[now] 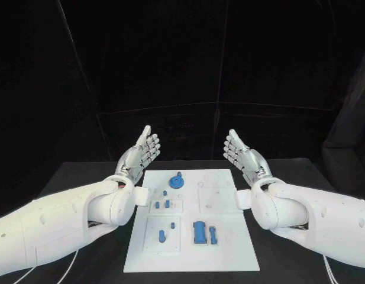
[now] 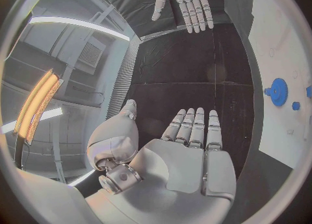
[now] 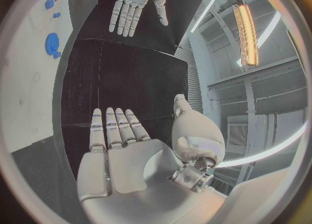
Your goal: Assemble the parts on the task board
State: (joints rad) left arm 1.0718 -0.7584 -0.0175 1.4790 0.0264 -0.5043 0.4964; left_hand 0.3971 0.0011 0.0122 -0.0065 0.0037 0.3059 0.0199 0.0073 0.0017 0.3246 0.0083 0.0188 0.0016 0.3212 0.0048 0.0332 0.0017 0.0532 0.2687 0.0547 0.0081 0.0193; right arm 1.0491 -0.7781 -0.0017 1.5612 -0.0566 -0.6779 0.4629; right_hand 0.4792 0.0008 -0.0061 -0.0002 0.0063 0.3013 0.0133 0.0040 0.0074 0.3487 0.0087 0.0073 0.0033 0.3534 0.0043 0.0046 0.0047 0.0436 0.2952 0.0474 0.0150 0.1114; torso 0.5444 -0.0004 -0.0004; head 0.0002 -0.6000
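The task board [image 1: 225,248], a long white plate, lies flat in the middle of the black worktop [image 1: 80,171], running away from the robot between its two white arms. On the board lie the blue parts. The biggest is an upright block [image 1: 199,232] near the board's near end, with a narrow bar [image 1: 214,235] just beside it on the right and a slim pin [image 1: 162,236] lying apart on its left. At the far end sits a round gear-like piece [image 1: 177,180]. Between those two groups are several small pegs [image 1: 157,205], close together on the left half of the board.

The left arm [image 1: 54,222] comes in beside the board's left edge, the right arm [image 1: 319,216] beside its right edge. Each one ends in a raised hand above the far corners of the board. The left robot hand [image 1: 141,154] is flat and holds nothing, its fingers [image 2: 195,125] straight and side by side, thumb standing off. The right robot hand [image 1: 244,155] mirrors it, palm facing inward, fingers [image 3: 117,128] extended, nothing in its grasp. Neither touches the board or any part.
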